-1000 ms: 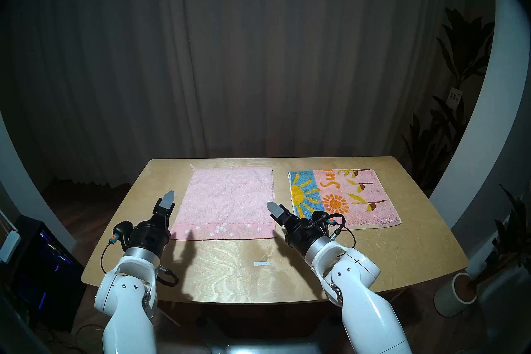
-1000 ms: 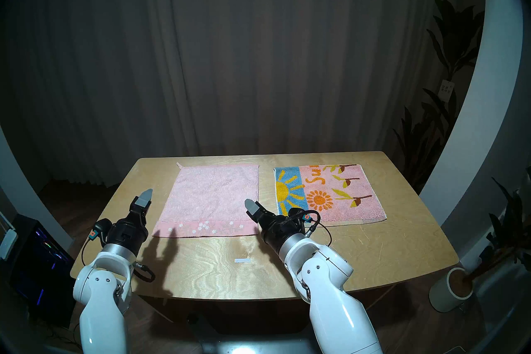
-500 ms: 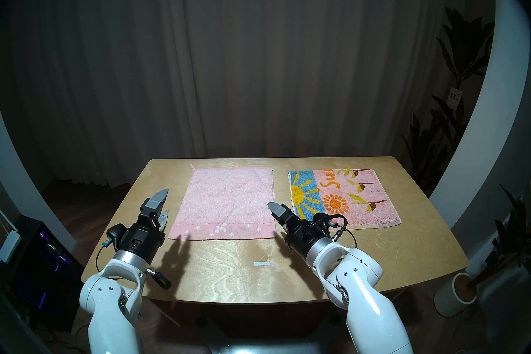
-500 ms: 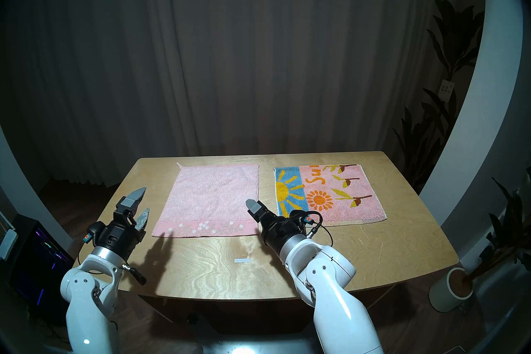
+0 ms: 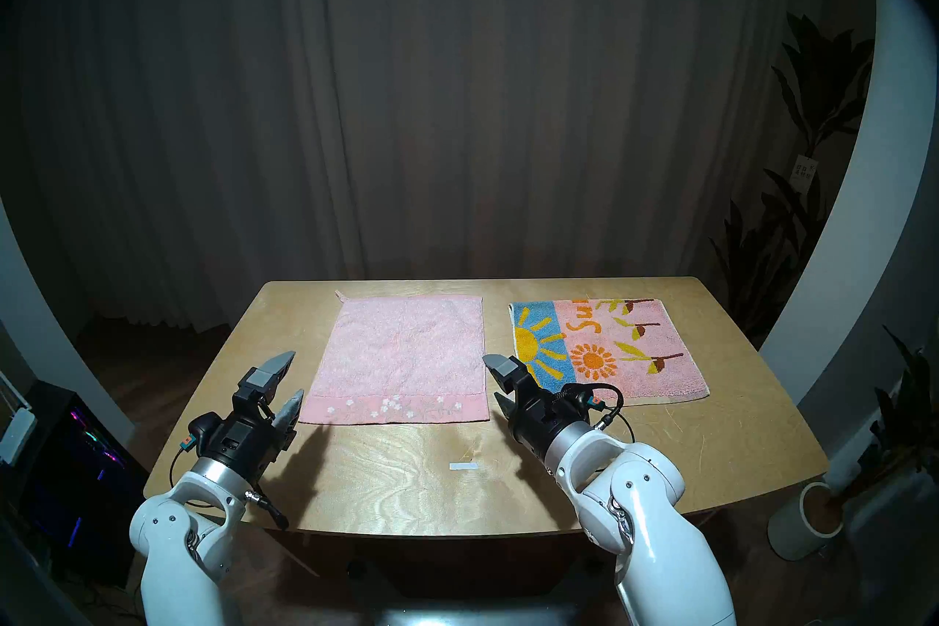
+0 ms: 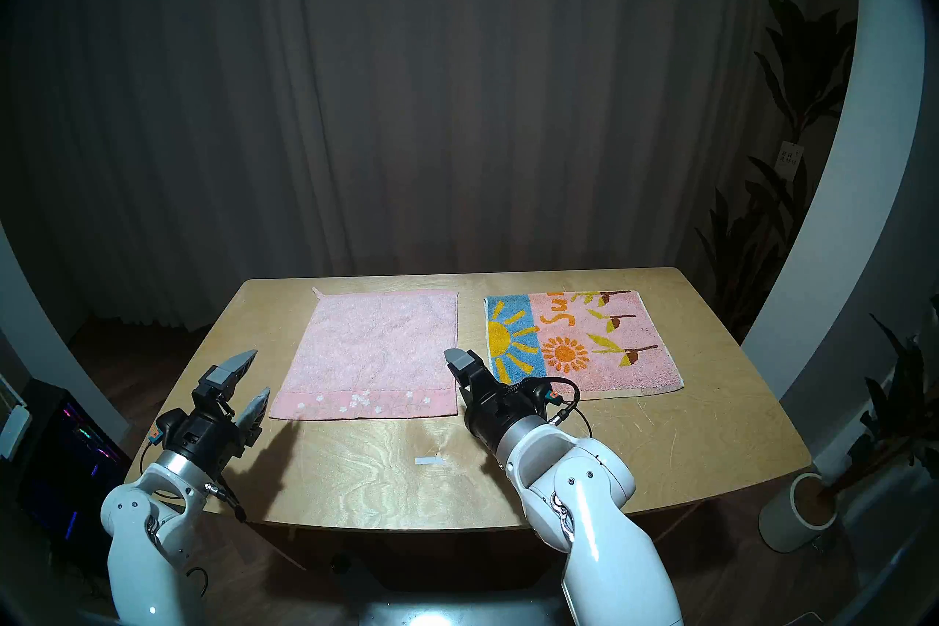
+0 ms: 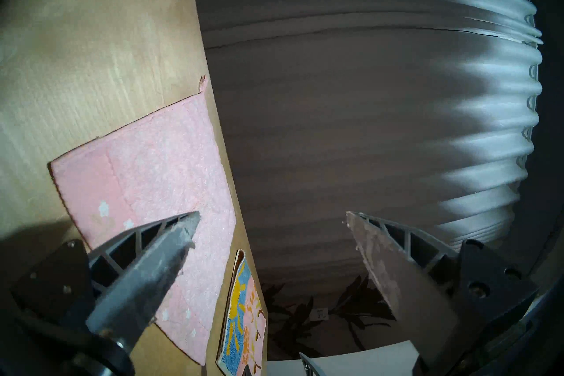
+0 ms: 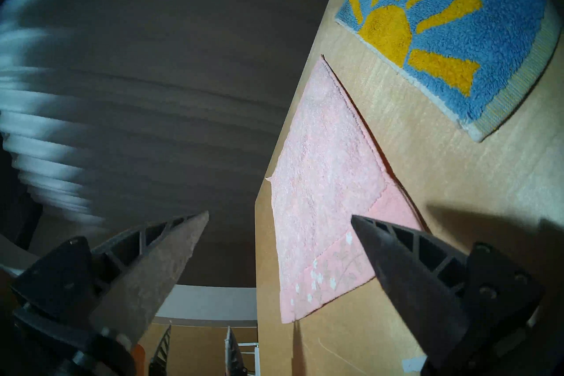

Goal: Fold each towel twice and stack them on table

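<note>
Approach step: left gripper (image 5: 287,378) and right gripper (image 5: 500,383), both agape and empty, flank the flat pink towel (image 5: 401,355); next, seemingly, pinching its near corners.

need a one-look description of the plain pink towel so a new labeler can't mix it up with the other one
Start at the wooden table: two towels lie flat side by side along its far half. The pink towel is the one on the view's left, between the two open grippers. Unlike the sun towel with its blue panel and orange flower, it is plain pale pink, with only a band of small white flowers along its near edge.
</note>
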Robot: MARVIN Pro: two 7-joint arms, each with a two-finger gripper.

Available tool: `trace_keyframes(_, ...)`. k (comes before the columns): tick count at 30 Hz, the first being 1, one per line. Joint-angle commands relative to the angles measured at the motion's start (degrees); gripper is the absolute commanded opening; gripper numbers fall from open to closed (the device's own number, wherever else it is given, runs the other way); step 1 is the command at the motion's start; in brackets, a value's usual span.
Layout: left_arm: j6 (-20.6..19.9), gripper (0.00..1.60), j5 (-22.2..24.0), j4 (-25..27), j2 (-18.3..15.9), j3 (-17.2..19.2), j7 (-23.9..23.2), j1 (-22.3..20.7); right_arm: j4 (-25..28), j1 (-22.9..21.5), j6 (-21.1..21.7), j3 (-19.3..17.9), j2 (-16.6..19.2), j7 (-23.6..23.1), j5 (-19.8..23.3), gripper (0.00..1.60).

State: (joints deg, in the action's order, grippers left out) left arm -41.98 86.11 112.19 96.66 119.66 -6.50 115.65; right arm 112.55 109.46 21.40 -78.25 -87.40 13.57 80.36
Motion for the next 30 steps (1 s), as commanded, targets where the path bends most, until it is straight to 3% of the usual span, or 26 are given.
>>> trace_keyframes(1,-2.18,1.6,2.62,-1.24,-0.93,0.92,1.14,-0.73,3.25,0.25,-3.73,0.66,0.54,3.26,5.24,1.6)
trace_keyframes(15,-6.17,1.6,7.25,-4.68,-2.76,2.51,8.11,-3.54,4.94,0.2,-13.05,4.92,3.25,14.4,16.03,1.6)
trace_keyframes(23,-6.51,1.6,9.73,-4.58,-3.1,3.22,13.3,-6.08,6.84,-2.85,-18.02,8.72,4.64,18.13,18.94,1.6)
trace_keyframes(30,-7.72,1.6,11.84,-5.2,-3.28,2.9,17.97,-6.9,5.73,-4.19,-24.83,11.47,5.93,21.01,21.14,1.6)
